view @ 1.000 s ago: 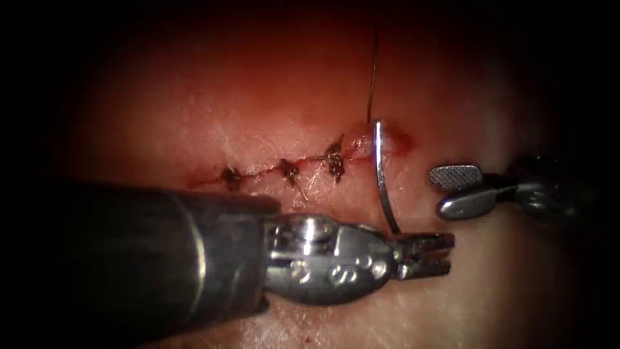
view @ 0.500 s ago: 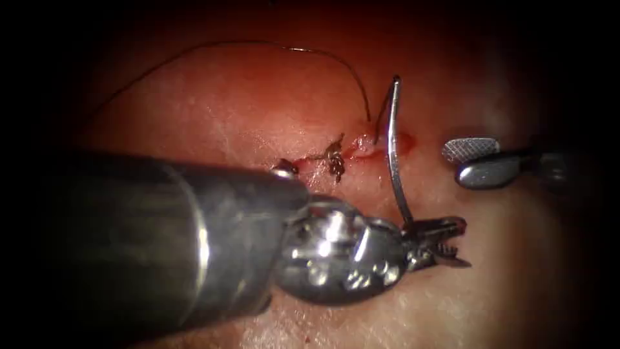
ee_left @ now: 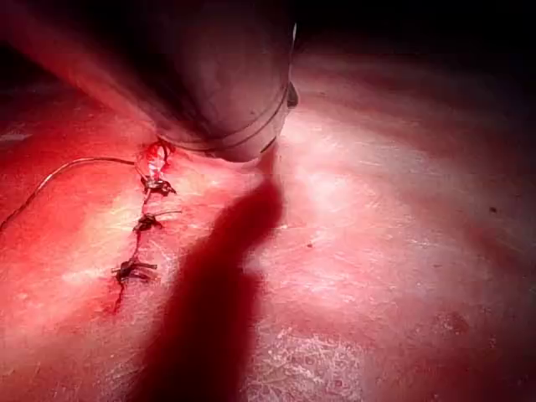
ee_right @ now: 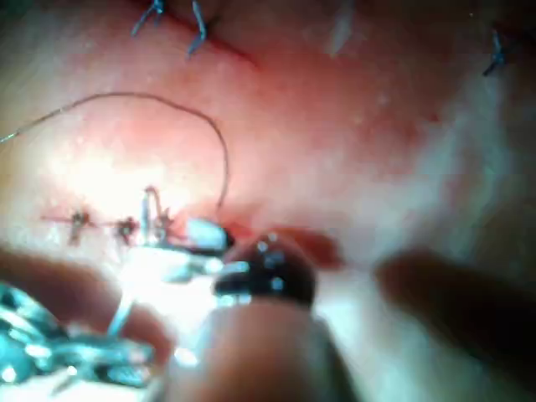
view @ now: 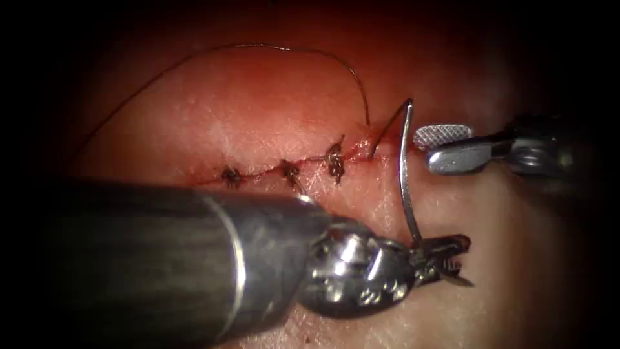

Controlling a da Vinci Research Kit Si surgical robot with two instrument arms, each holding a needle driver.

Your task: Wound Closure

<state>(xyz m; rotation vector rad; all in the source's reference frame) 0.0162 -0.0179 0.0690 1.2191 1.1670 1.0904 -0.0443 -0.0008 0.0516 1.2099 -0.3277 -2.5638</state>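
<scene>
My left tool [view: 449, 258] comes in low from the left, its jaws shut on the curved needle [view: 403, 174] near its lower end. The needle stands free of the tissue [view: 258, 116], just past the right end of the cut [view: 284, 169]. From the needle's upper end the thread [view: 271, 46] drops into the tissue at the cut's right end. It comes out again there and arcs away up and to the left. My right tool [view: 445, 147] hovers open just right of the needle's upper part, holding nothing. The right wrist view shows the right tool [ee_right: 197, 251] beside the needle [ee_right: 151, 209].
Three knotted stitches [view: 289, 171] with short cut ends close the cut left of the needle, also seen as stitches [ee_left: 142, 222] in the left wrist view. Red fluid [view: 361, 150] marks the cut's right end. The left tool's thick shaft [view: 161, 258] covers the lower left of the tissue.
The left tool drew the needle out of the tissue at the cut's right end and carried it right, pulling thread through. The right tool moved up and left toward the needle.
</scene>
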